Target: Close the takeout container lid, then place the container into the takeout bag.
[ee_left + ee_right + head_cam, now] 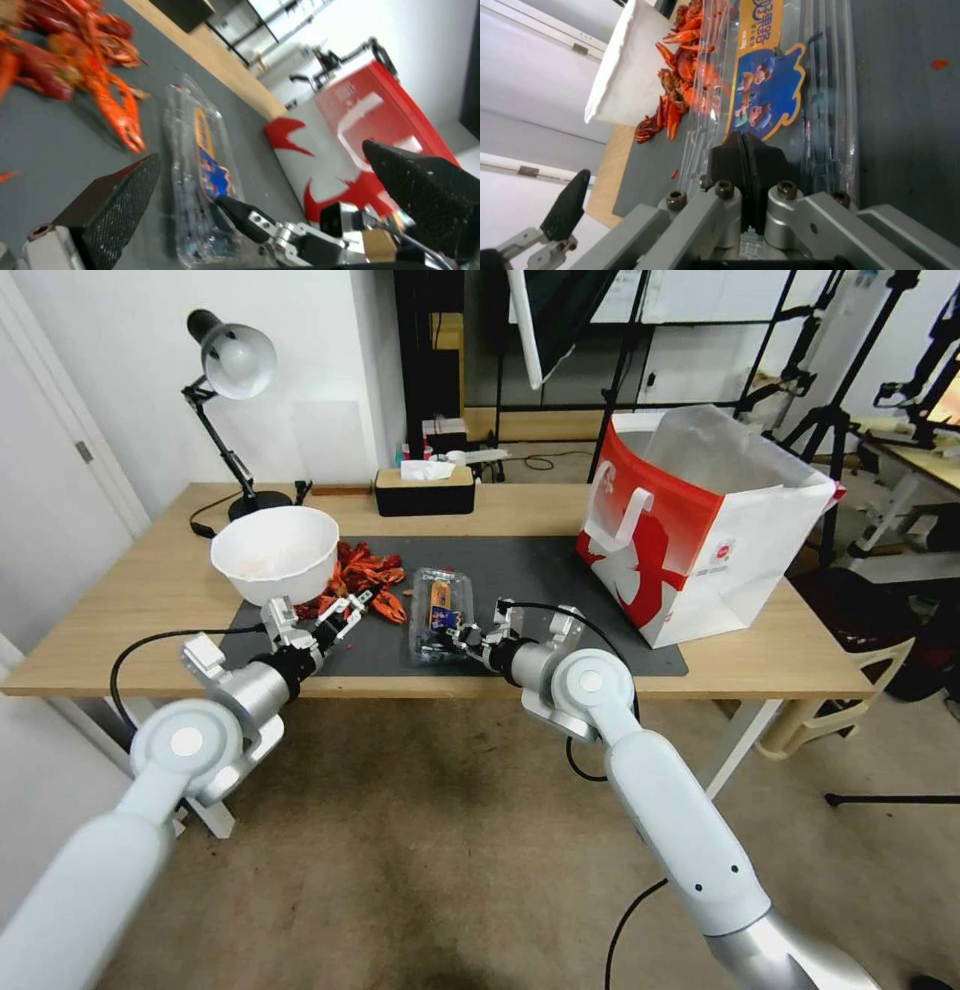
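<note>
- The right gripper (462, 638) has its fingers pressed together over the top of the takeout container (440, 613); in the right wrist view the two black pads (747, 157) meet with no gap, on the clear plastic just below the blue and orange label. Whether a flap of plastic is pinched between them I cannot tell.
- The takeout container lies flat on the dark mat (520, 570), directly ahead of the right gripper, its lid (765, 75) down over the tray.
- The left gripper (348, 610) hovers just beside the container, on the side away from the right gripper, with its fingers spread wide apart and holding nothing.
- Red crayfish (365, 570) are heaped just beyond the left gripper's fingertips, and the white bowl (275, 553) stands close by it.
- The takeout bag (700, 520) stands upright and open, well apart from the right gripper, off to its outer side on the wooden table (120, 640).
</note>
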Controlling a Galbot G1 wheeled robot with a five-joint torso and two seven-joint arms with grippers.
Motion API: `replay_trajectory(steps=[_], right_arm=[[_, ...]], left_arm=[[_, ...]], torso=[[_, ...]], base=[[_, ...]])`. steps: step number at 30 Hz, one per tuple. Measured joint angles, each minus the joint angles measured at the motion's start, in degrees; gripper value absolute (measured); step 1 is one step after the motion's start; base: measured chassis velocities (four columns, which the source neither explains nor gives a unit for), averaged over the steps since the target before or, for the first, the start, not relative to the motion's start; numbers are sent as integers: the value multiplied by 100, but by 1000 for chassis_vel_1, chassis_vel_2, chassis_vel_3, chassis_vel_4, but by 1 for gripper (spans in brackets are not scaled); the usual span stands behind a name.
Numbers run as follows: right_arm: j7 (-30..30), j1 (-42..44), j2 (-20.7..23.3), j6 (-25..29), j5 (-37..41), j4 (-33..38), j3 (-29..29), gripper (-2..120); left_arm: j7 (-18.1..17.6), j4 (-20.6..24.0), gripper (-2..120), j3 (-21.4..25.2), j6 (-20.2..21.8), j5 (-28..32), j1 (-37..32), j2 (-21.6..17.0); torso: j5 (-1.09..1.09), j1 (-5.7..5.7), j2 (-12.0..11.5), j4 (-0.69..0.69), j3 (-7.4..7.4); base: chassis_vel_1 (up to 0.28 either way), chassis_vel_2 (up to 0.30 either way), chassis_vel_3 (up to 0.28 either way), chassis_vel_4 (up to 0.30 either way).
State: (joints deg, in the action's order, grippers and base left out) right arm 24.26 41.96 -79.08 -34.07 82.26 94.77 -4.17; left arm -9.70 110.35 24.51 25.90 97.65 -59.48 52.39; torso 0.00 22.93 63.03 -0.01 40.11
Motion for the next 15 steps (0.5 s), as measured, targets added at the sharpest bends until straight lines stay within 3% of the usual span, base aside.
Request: replay_trajectory(steps=[5, 15], right_arm=[[-13, -31, -26, -14, -5, -21, 42, 0], [-29, -55, -13, -42, -11, -16, 54, 0]], left_arm=[[290, -336, 100, -154, 455, -61, 314, -138], [393, -917, 100, -641, 528, -396, 816, -183]], torso=[[-1, 0, 0, 2, 0], [-1, 0, 0, 1, 0]], base=[[0, 0, 0, 0], [0, 0, 0, 0]])
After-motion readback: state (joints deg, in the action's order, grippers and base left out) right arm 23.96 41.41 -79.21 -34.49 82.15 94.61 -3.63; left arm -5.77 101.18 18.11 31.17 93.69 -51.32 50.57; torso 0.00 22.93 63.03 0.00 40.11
